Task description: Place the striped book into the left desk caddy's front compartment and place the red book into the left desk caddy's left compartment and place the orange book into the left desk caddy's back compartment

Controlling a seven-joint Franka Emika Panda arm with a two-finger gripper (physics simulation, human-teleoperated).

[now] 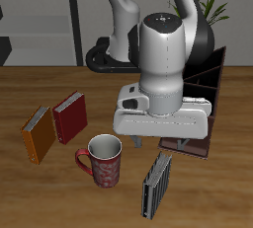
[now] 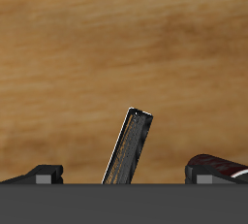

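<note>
Hiding left desk caddy (image 1: 211,94): robot arm (image 1: 163,69)

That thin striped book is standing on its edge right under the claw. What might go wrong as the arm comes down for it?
1. The striped book stands on edge and looks tilted in the wrist view, so a nudge from the open claw might topple it.
2. The mug sits close beside the book; the arm's wide head could bump it.
3. The arm hides much of the left desk caddy in the exterior view, so judging the front compartment may be hard.
</note>
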